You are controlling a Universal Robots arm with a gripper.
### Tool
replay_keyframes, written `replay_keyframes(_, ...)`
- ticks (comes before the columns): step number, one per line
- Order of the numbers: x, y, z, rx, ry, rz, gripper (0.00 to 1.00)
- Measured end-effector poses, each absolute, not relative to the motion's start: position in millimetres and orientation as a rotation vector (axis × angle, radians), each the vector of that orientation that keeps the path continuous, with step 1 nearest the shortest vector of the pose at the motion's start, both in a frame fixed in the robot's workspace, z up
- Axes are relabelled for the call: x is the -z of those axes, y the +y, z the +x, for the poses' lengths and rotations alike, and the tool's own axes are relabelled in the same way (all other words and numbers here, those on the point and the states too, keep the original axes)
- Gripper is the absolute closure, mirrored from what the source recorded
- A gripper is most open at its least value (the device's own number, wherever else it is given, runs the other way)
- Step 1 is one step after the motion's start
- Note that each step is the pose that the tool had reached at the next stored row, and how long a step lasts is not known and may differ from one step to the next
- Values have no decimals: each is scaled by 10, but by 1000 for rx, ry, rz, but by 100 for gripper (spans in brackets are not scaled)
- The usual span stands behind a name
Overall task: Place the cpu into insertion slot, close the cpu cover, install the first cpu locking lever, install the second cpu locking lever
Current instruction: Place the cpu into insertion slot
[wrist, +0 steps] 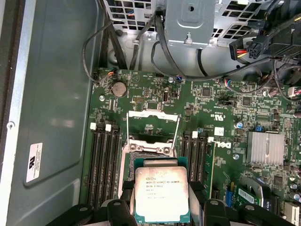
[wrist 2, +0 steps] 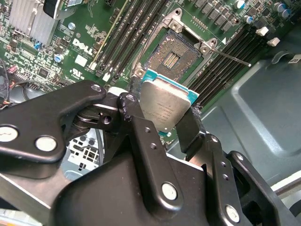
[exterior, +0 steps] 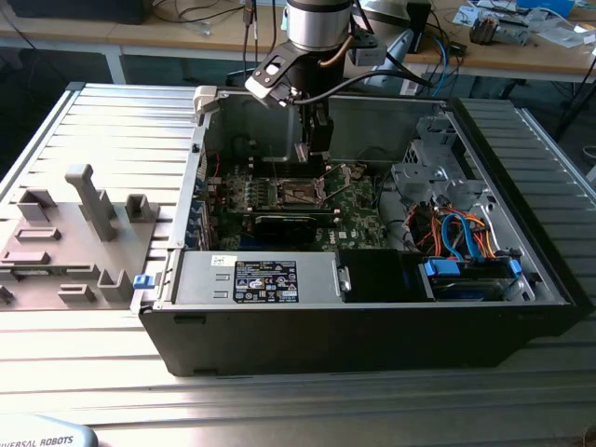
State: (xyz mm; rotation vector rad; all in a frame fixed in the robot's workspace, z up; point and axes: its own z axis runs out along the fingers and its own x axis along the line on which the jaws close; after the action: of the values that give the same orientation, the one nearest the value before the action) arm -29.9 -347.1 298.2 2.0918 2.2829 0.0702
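Observation:
My gripper point(wrist 2: 162, 107) is shut on the cpu point(wrist 2: 165, 104), a small square chip with a silver-grey top, pinched by its edges between two black fingers point(wrist 2: 133, 115). The chip hangs just above and to one side of the insertion slot point(wrist 2: 176, 56), whose dark pin field lies uncovered. In the first wrist view the cpu point(wrist: 161, 192) hides most of the slot, and the cpu cover point(wrist: 153, 114) stands raised open beyond it. A thin metal locking lever point(wrist 2: 233, 57) juts out beside the slot. In the exterior view the gripper point(exterior: 317, 154) hovers over the green motherboard point(exterior: 358, 209).
Black memory slots point(wrist: 102, 162) flank the socket on both sides. A finned heatsink point(wrist: 265, 148), cable bundles point(wrist: 141, 42) and a drive cage point(exterior: 424, 163) crowd the open computer case point(exterior: 372, 317). Grey fixtures point(exterior: 88, 200) sit on the bench at the exterior view's left.

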Motion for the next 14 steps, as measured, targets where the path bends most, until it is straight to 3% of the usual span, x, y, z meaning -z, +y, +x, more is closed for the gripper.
replay_keyframes(14,-2982,-3471,-299,-69,2264,2112,46)
